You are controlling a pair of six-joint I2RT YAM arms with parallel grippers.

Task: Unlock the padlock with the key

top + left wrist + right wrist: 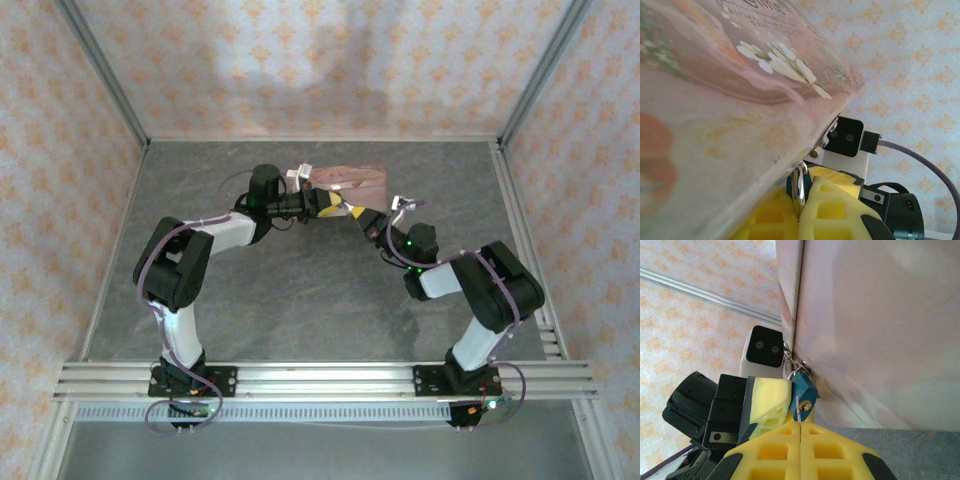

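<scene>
right wrist view, closest first: the right gripper (800,434) has its two yellow fingers pressed tight together, and a thin sliver that looks like the key (798,410) sticks up from between them. just past it is the little blue padlock (802,387), and its round brass keyhole (807,404) sits right beside the key. i cannot tell if the tip is in the hole yet; it looks a bit off to one side. the padlock hangs from a small ring (807,369) on the side of the pink tin (880,330). in the left wrist view the left gripper (799,214) is squeezed shut on the padlock, with the metal shackle (799,186) coming up between its fingers. i think the step now is getting the key into the hole. next the right gripper needs a tiny nudge to line the tip up, a soft push in, then a turn, while the left one holds the lock steady.
</scene>
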